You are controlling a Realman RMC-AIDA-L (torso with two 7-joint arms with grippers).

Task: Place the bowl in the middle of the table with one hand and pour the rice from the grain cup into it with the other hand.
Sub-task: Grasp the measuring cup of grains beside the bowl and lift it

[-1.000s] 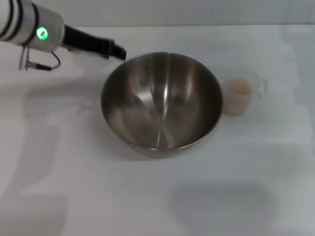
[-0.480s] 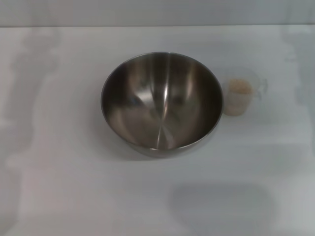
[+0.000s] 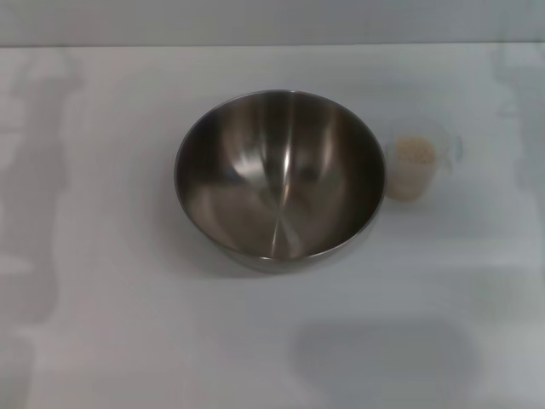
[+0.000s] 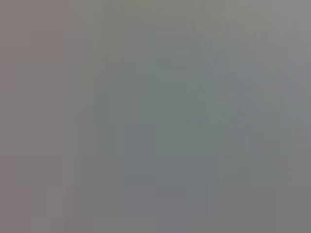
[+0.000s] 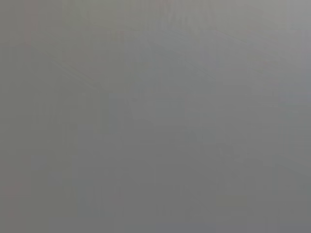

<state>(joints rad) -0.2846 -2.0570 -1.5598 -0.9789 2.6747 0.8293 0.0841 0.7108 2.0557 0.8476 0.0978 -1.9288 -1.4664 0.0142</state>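
The large stainless-steel bowl [image 3: 279, 175] stands upright near the middle of the white table [image 3: 128, 324] in the head view, its inside empty. The small clear grain cup [image 3: 415, 164] stands upright just to the bowl's right, close to its rim, with its handle pointing right. A small heap of off-white rice [image 3: 415, 152] lies inside the cup. Neither gripper shows in the head view. Both wrist views show only a plain grey surface with nothing to tell apart.
The table's far edge [image 3: 272, 46] runs along the top of the head view. Bare tabletop lies to the left of the bowl and in front of it.
One second ago my left arm reached in from the upper left with its gripper near the bowl's far-left rim. It has withdrawn out of view. The bowl and the cup have not moved.
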